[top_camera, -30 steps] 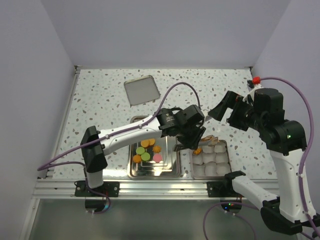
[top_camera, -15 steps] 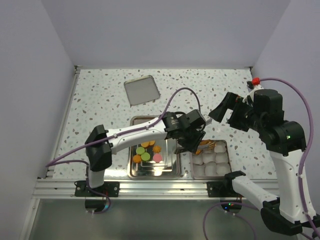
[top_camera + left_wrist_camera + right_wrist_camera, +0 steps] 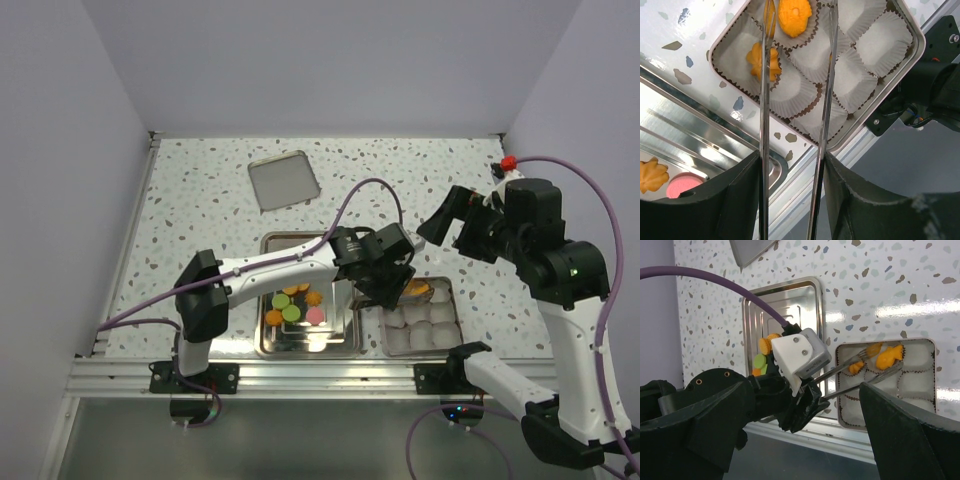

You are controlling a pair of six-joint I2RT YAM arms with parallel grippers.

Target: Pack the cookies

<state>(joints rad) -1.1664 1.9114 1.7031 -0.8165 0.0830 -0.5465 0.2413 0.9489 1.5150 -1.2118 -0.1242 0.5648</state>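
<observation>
My left gripper [image 3: 385,283] holds metal tongs [image 3: 828,90] that reach over the square tin [image 3: 452,345]. The blades stand apart on either side of an orange cookie [image 3: 795,17] lying in a back-row liner; the right blade is clear of it. A second orange cookie [image 3: 759,62] lies in the liner beside it. Several more cookies [image 3: 292,305], orange, green and one pink [image 3: 682,184], rest on the steel tray [image 3: 340,345]. My right gripper [image 3: 455,222] hangs open above the table behind the tin, nothing between its fingers.
The other white liners [image 3: 885,40] in the tin hold nothing. The tin's lid [image 3: 284,180] lies at the back of the speckled table. An aluminium rail [image 3: 300,375] runs along the near edge. The left arm's purple cable [image 3: 365,190] arches over the tray.
The left gripper has moved slightly lower over the tin's back row, and the tongs' blades have spread apart. The right arm has not moved.
</observation>
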